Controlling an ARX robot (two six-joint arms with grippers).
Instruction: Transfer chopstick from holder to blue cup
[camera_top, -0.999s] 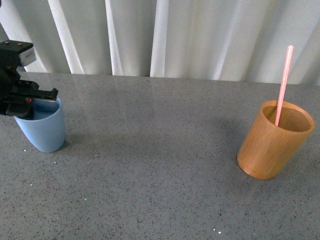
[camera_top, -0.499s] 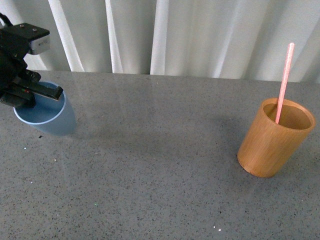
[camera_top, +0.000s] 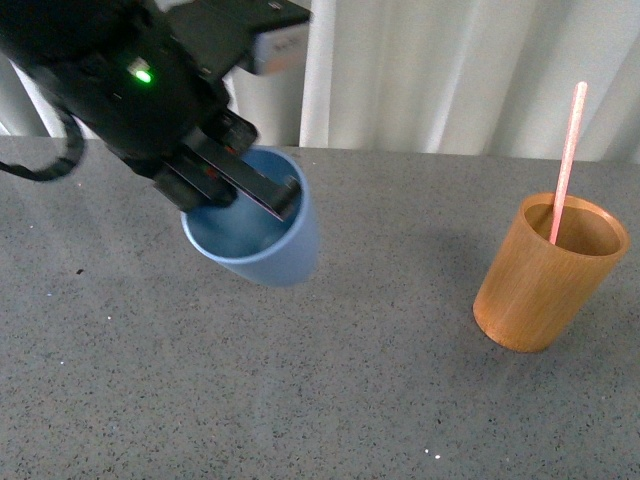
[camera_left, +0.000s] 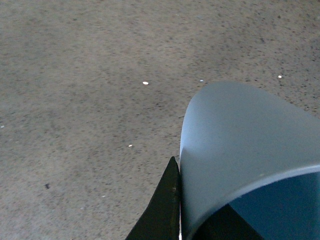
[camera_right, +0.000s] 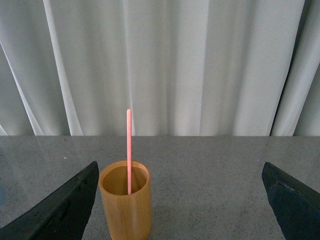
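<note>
1. Front view: the left hand (camera_top: 275, 195) is clamped on the rim of the blue cup (camera_top: 290, 250), with one finger lying across the mouth inside the wall. The outer finger is hidden by the arm.
2. Front view: the blue cup is tilted with its mouth facing the camera, left of centre over the desk (camera_top: 380, 380). I can't tell whether its base touches the desk. It looks empty inside.
3. Front view: a green LED (camera_top: 143, 73) is lit on the left arm's body, above the cup.
4. Front view: the holder (camera_top: 545, 280) stands on the desk at the far right, well apart from the blue cup. The chopstick (camera_top: 568, 150) stands in it, leaning slightly and sticking out well above the rim. A white curtain (camera_top: 420, 70) hangs behind the desk.
5. Left wrist view: the cup wall sits between the two dark fingers, one just outside it and one inside. This is a pinch grip on the rim. Speckled grey desk shows beyond the cup.
6. Right wrist view: the right hand (camera_right: 180, 167) has its fingers spread wide, one at each lower corner of the picture, and it holds nothing.
7. Right wrist view: the holder is ahead of the right hand on the desk, nearer one finger and not touching either. The chopstick is upright in it, against the curtain.
</note>
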